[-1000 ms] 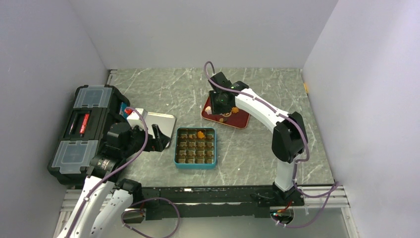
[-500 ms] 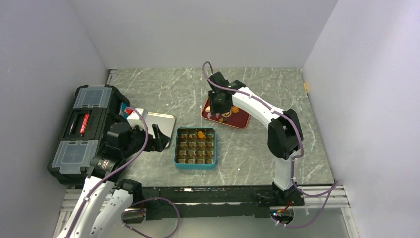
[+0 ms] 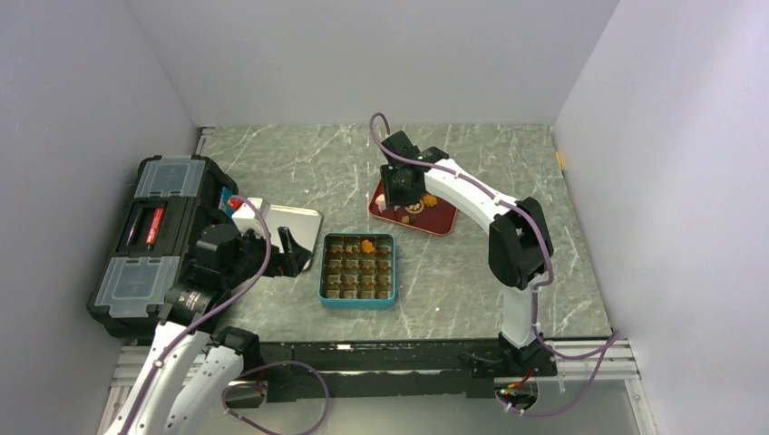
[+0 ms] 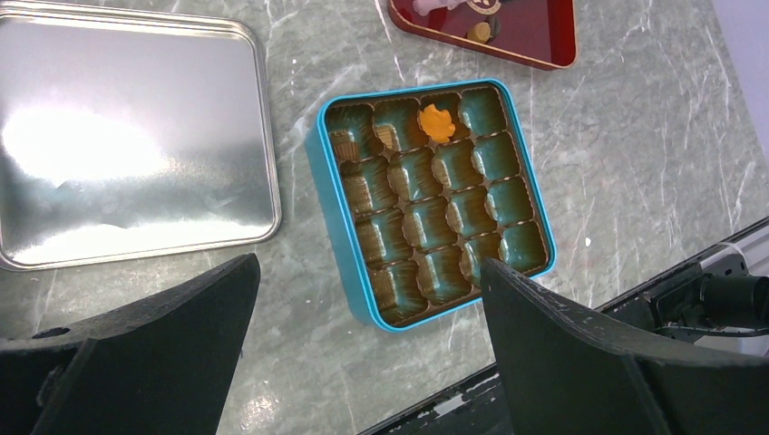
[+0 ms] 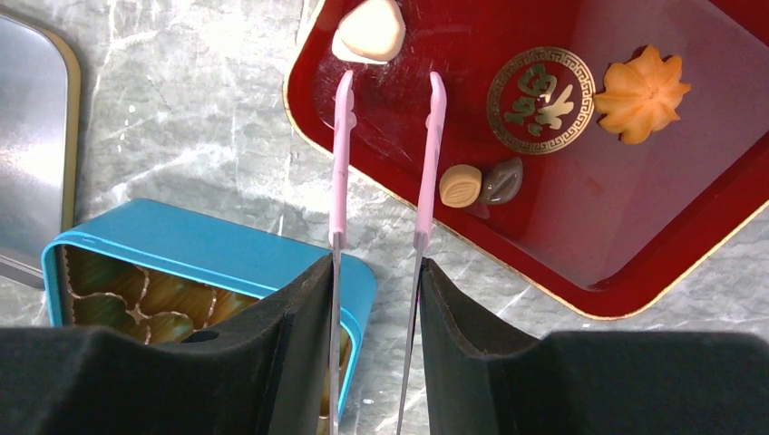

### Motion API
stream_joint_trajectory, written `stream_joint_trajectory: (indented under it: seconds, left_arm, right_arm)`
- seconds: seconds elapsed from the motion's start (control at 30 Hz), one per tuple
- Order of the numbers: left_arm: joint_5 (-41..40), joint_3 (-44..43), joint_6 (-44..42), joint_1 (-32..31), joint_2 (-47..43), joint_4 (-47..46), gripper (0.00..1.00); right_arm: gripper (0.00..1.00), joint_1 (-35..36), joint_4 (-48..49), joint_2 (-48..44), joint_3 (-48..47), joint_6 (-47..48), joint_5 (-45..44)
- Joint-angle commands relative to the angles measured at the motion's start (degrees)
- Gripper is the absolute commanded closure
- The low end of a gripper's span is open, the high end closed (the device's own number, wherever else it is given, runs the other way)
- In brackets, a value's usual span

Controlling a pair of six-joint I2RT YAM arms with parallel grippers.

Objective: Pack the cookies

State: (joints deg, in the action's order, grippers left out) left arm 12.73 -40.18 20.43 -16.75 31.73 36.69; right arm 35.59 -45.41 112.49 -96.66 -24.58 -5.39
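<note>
Cream cookie (image 5: 369, 32) on red tray (image 5: 626, 227), 11 o'clock corner, just beyond open, empty pink tongs (image 5: 341, 154). Orange flower cookie (image 5: 642, 94) at tray's 2 o'clock; another orange cookie (image 4: 437, 122) in teal tin (image 4: 337, 231), 12 o'clock row. Right gripper (image 5: 374, 272) clamps tongs; left gripper (image 4: 367, 272) spread wide.

I have a bare strip of table (image 3: 426, 263) between the teal tin (image 3: 322, 272) and the red tray (image 3: 440, 220) to pass through. Left of the tin, its lid (image 3: 299, 222) lies just beside it, with the black toolbox (image 3: 150, 240) beyond. Pink tongs (image 5: 340, 163), clamped in my right gripper (image 5: 374, 267), overhang the tray's corner.
</note>
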Motion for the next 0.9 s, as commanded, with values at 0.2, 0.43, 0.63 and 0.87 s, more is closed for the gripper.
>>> stream_joint_trajectory:
  seconds: [0.2,0.43,0.63,0.87]
  left_arm:
    - [-0.3,-1.5,-0.6,-0.2,0.4,-1.5,0.01]
    - [-0.4,-1.5,-0.6,-0.2,0.4,-1.5,0.01]
    - [-0.3,-1.5,-0.6,-0.2,0.4,-1.5,0.01]
    - [-0.2,-1.6,-0.7,-0.1,0.2,-1.5,0.01]
  right_arm:
    - [0.60,-0.3,3.1,1.0,-1.2,3.6,2.3]
    - [0.60,-1.5,2.9,2.5,-2.2,6.7,3.6]
    - [0.60,-2.7,3.2,3.1,-2.5,8.6,5.7]
    - [0.63,-2.8,3.8,2.9,-1.2,8.7,7.2]
